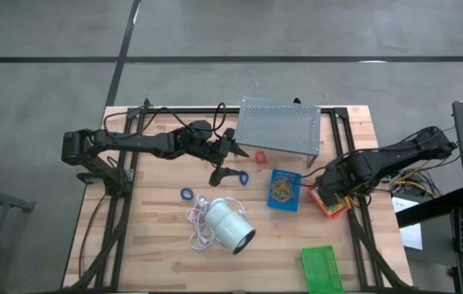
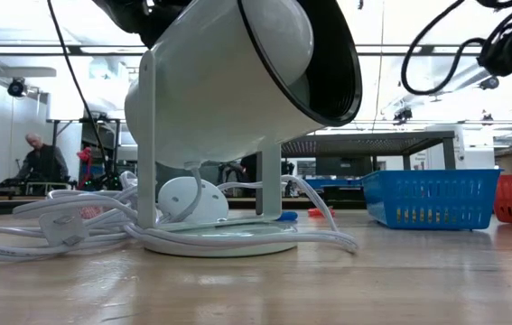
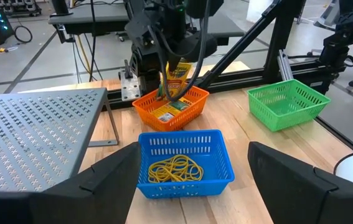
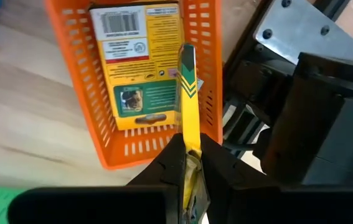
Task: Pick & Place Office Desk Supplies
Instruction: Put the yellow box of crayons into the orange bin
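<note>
Above the orange tray — right end effector clamped on a yellow box; left end effector spread apart.

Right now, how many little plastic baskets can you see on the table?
3. The blue basket with rubber bands sits beside the grey stand, the orange basket lies at the table's right edge, and the green basket stands near the front edge.

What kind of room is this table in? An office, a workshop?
Most likely a robotics lab or workshop. The wooden table stands on a bare concrete floor. Behind it are workbenches under strip lights, with a person seated at one.
</note>
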`<act>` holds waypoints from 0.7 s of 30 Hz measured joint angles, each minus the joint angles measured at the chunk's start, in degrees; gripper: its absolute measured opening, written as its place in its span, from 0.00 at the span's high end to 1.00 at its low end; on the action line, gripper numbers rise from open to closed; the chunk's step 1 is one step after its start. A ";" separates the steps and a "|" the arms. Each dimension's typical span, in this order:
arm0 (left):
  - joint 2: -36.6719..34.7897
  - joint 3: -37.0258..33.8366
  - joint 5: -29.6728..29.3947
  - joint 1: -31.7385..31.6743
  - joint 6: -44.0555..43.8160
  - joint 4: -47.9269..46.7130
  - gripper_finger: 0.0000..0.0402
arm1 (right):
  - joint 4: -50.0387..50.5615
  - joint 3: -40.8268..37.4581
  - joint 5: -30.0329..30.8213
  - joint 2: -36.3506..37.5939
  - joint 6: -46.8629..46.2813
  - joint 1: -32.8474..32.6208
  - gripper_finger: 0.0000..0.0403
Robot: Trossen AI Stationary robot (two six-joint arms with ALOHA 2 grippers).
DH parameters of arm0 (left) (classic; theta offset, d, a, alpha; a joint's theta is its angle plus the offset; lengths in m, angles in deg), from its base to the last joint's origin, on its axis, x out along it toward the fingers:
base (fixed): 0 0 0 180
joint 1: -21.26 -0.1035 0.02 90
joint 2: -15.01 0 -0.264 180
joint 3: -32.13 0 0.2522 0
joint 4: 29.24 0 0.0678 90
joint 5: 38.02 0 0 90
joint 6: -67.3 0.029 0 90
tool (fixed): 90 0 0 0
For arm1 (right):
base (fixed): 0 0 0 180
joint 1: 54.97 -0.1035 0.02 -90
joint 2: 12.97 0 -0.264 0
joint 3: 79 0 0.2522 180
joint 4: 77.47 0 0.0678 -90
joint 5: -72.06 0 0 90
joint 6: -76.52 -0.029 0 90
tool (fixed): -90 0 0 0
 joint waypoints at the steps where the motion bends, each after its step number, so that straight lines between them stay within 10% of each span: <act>1: 0.00 0.00 0.02 0.00 0.00 0.00 0.26 | -0.10 -0.40 -0.01 0.01 -0.88 0.00 0.93; 21: 0.00 0.00 0.00 0.00 0.00 0.02 0.26 | -6.07 -2.43 6.09 -0.07 -1.75 0.13 0.90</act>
